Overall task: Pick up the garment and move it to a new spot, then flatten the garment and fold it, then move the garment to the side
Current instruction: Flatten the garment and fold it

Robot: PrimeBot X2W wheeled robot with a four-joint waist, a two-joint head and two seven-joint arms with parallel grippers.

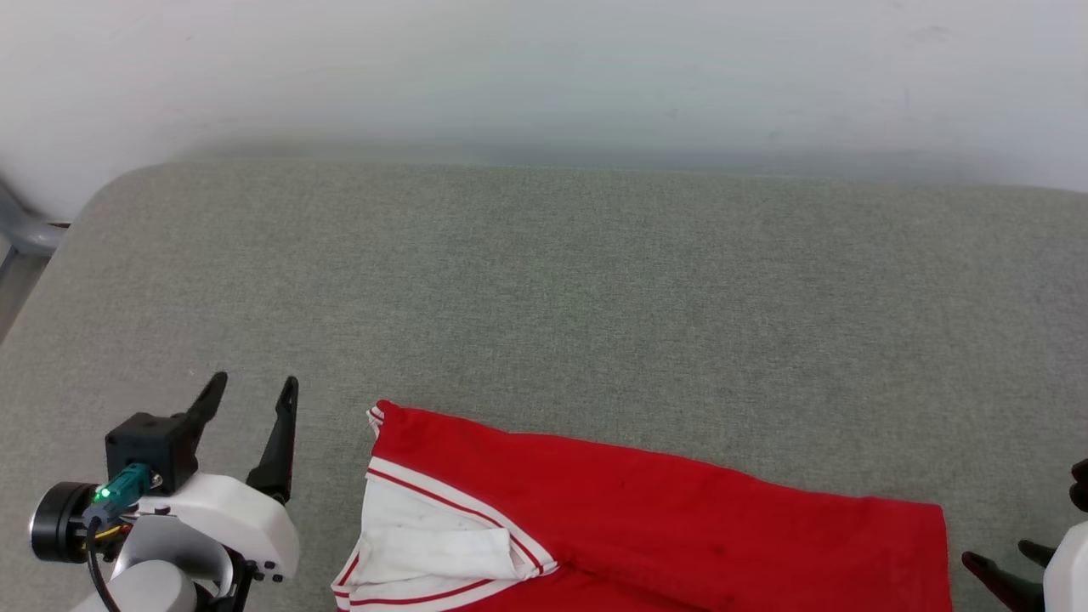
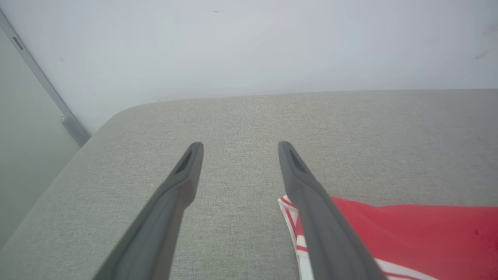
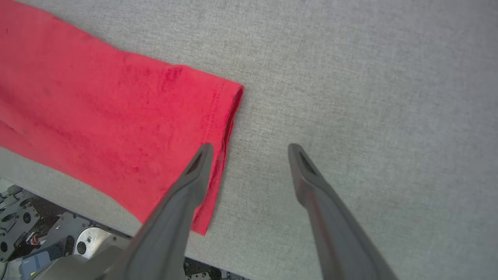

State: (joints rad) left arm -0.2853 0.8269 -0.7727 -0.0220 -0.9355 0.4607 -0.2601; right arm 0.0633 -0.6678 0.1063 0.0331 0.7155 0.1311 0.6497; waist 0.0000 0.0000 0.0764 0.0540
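Widely splayed, left fingers (image 1: 278,442), right fingers (image 3: 190,186), flanking garment (image 1: 663,510)

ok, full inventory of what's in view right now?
garment: one, red with a white sleeve and red-and-white striped trim, lying flat at the near edge of the surface
padded surface: one, grey fabric, spans the scene
wall: one, white, behind the surface
metal strip: one, grey, on the wall to the left
metal hardware: several parts, grey and black, below the near edge, probably the robot's body
left gripper: one, dark fingers, open, left of the garment
right gripper: one, dark fingers, open, at the garment's right end
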